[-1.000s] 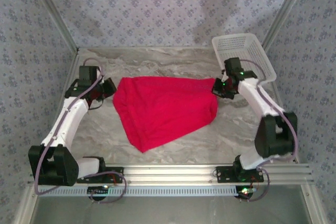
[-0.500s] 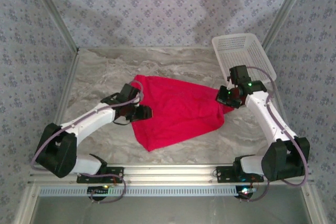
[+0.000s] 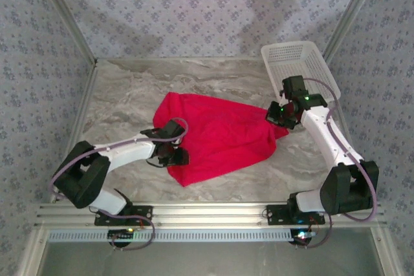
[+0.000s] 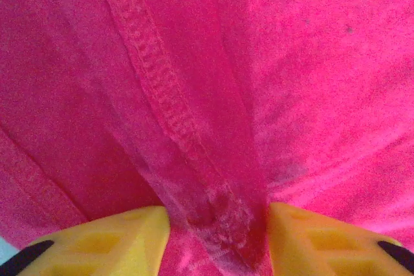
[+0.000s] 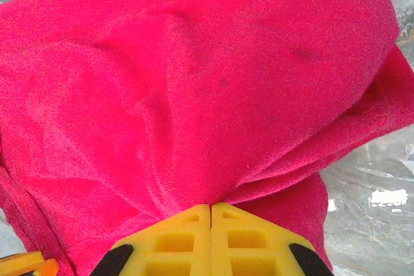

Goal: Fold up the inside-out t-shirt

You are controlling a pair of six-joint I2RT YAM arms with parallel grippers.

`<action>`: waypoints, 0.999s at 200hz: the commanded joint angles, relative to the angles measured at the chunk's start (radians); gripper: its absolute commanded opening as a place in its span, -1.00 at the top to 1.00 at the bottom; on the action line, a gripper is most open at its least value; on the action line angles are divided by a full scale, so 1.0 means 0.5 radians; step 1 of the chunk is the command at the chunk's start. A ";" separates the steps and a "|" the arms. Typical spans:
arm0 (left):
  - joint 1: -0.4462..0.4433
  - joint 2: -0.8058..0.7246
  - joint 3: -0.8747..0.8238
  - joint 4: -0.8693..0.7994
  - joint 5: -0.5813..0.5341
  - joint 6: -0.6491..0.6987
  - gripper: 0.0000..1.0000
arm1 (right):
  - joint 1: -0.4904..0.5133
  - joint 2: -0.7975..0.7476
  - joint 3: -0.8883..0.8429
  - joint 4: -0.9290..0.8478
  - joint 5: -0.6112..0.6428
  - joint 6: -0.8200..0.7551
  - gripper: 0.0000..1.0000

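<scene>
only my right gripper has hold of the inside-out t-shirt; within the last second my left gripper has swung its edge inward and toward me, jaws still closing on a seamed ridge of cloth bunched between them; my right gripper, jaws pressed together on the opposite corner, has barely shifted; i judge the first fold is underway.
</scene>
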 commanded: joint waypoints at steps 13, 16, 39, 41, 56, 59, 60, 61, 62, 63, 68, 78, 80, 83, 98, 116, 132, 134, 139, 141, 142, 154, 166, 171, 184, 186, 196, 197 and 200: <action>0.007 0.105 0.126 0.078 -0.062 -0.010 0.82 | -0.013 0.000 0.050 -0.031 0.024 -0.036 1.00; 0.013 0.097 0.147 0.052 -0.069 -0.001 0.90 | -0.013 -0.006 0.047 -0.042 0.024 -0.041 1.00; 0.133 -0.049 0.296 -0.201 -0.120 0.142 1.00 | -0.023 -0.087 0.005 -0.144 0.062 -0.070 1.00; 0.161 -0.068 0.308 -0.224 -0.120 0.160 1.00 | -0.025 -0.094 0.004 -0.156 0.074 -0.076 1.00; 0.399 -0.227 0.392 -0.371 -0.095 0.292 1.00 | -0.053 -0.172 -0.013 -0.242 0.145 -0.108 1.00; 0.453 -0.257 0.410 -0.398 -0.087 0.321 1.00 | -0.060 -0.192 -0.016 -0.261 0.154 -0.113 1.00; 0.478 -0.267 0.416 -0.405 -0.084 0.327 1.00 | -0.063 -0.198 -0.017 -0.266 0.159 -0.116 1.00; 0.498 -0.279 0.420 -0.412 -0.081 0.338 1.00 | -0.064 -0.205 -0.019 -0.271 0.163 -0.117 1.00; 0.535 -0.290 0.420 -0.419 -0.076 0.347 1.00 | -0.066 -0.213 -0.020 -0.277 0.167 -0.118 1.00; 0.535 -0.300 0.434 -0.430 -0.072 0.354 1.00 | -0.068 -0.221 -0.022 -0.282 0.170 -0.122 1.00; 0.646 -0.345 0.465 -0.446 -0.050 0.391 1.00 | -0.079 -0.265 -0.032 -0.308 0.185 -0.126 1.00; 0.879 -0.433 0.529 -0.561 0.021 0.457 1.00 | -0.102 -0.353 -0.053 -0.346 0.205 -0.129 1.00; 0.922 -0.447 0.546 -0.575 0.035 0.466 1.00 | -0.106 -0.371 -0.057 -0.353 0.208 -0.131 1.00; 0.956 -0.472 0.576 -0.593 0.052 0.480 1.00 | -0.113 -0.392 -0.063 -0.367 0.213 -0.134 1.00; 1.203 -0.580 0.654 -0.638 0.109 0.523 1.00 | -0.140 -0.507 -0.068 -0.429 0.228 -0.135 1.00; 1.368 -0.652 0.688 -0.597 0.227 0.518 1.00 | -0.146 -0.577 -0.058 -0.454 0.210 -0.088 1.00; 1.384 -0.646 0.706 -0.600 0.267 0.520 1.00 | -0.074 -0.602 -0.069 -0.427 0.120 -0.042 1.00; 1.384 -0.642 0.705 -0.598 0.272 0.520 1.00 | -0.058 -0.605 -0.074 -0.423 0.112 -0.032 1.00; 1.384 -0.638 0.693 -0.589 0.288 0.515 1.00 | -0.013 -0.610 -0.089 -0.407 0.101 -0.008 1.00; 1.384 -0.637 0.686 -0.582 0.294 0.515 1.00 | 0.007 -0.610 -0.097 -0.400 0.104 0.005 1.00; 1.384 -0.634 0.682 -0.579 0.298 0.513 1.00 | 0.015 -0.610 -0.101 -0.397 0.106 0.010 1.00; 1.381 -0.616 0.614 -0.523 0.350 0.490 1.00 | 0.122 -0.600 -0.156 -0.330 0.140 0.071 1.00; 1.371 -0.583 0.536 -0.471 0.390 0.470 1.00 | 0.209 -0.549 -0.225 -0.225 0.139 0.115 1.00; 1.365 -0.566 0.511 -0.470 0.391 0.469 1.00 | 0.241 -0.514 -0.244 -0.180 0.124 0.126 1.00; 1.362 -0.516 0.468 -0.403 0.375 0.468 1.00 | 0.354 -0.407 -0.273 -0.045 0.107 0.151 1.00; 1.361 -0.509 0.468 -0.405 0.364 0.473 0.98 | 0.373 -0.391 -0.277 -0.022 0.108 0.154 1.00; 1.362 -0.479 0.483 -0.443 0.285 0.492 0.67 | 0.462 -0.308 -0.289 0.082 0.122 0.166 0.83; 1.361 -0.476 0.486 -0.447 0.275 0.495 0.65 | 0.471 -0.295 -0.290 0.093 0.123 0.167 0.81; 1.362 -0.469 0.500 -0.475 0.233 0.505 0.58 | 0.498 -0.265 -0.289 0.115 0.137 0.175 0.76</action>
